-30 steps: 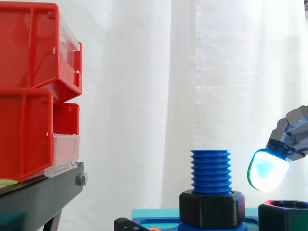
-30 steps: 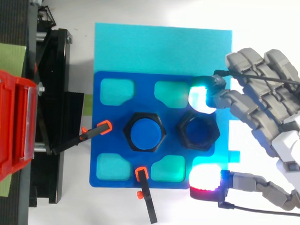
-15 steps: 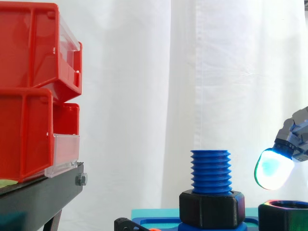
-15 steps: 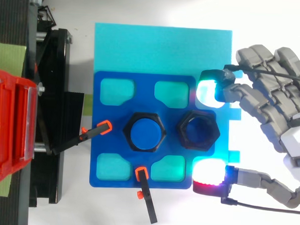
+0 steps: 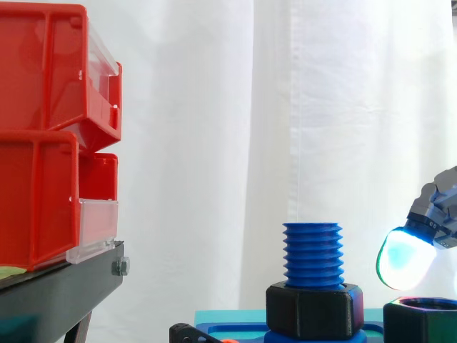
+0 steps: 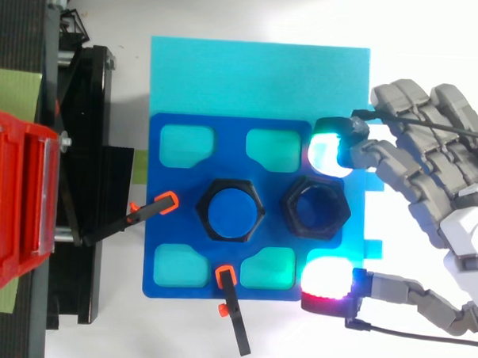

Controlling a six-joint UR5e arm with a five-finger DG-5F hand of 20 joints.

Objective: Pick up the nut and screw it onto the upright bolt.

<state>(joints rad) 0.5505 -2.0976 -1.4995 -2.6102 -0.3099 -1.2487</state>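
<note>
Straddling the black nut (image 6: 315, 208) without touching it, the hand (image 6: 448, 208) was spread wide and held nothing. One glowing pad (image 6: 329, 154) stood just beside the nut's upper edge in the top view, and the thumb pad (image 6: 327, 286) was further off below it. The nut lay flat on the blue plate (image 6: 172, 176), just beside the upright bolt (image 6: 234, 211), which already carried a black hex collar (image 5: 314, 309) at its foot. A clean grip probably called for sinking until the pads were level with the nut's flats, then closing evenly from opposite sides so it lifted without tilting. Compared with half a second before, both pads had crept back toward the plate, and in the side view the fingertip (image 5: 404, 259) hung slightly lower.
</note>
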